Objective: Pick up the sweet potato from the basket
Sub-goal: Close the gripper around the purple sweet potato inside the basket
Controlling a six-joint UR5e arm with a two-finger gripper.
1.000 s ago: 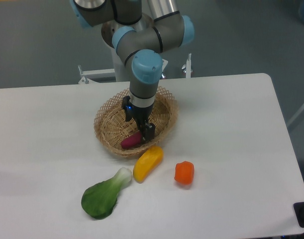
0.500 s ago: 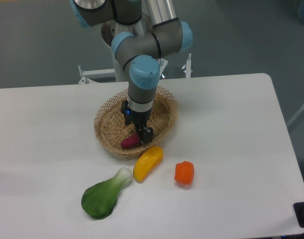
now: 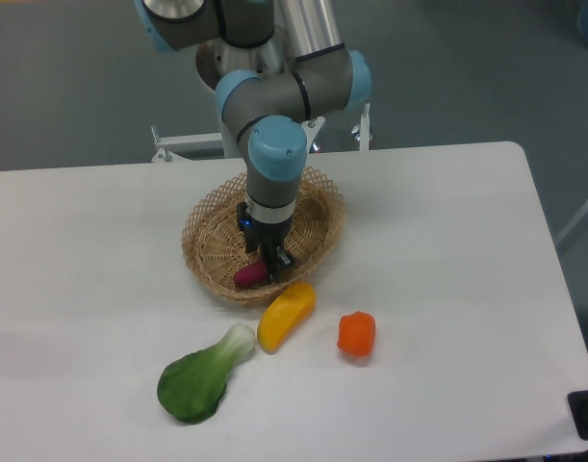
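Observation:
The dark purple sweet potato lies in the front part of the tan wicker basket, with only its left end showing. My gripper points straight down into the basket, its dark fingers low over the sweet potato's right end, which they hide. The gap between the fingers is still wide, and I cannot tell whether they press on the sweet potato. It still rests on the basket floor.
A yellow oblong vegetable lies on the white table just in front of the basket's rim. An orange pepper sits to its right and a green leafy vegetable to its front left.
The gripper has dropped lower into the basket and shifted slightly left, onto the sweet potato's right end. Its fingers look closer together than before. The sweet potato has not moved.

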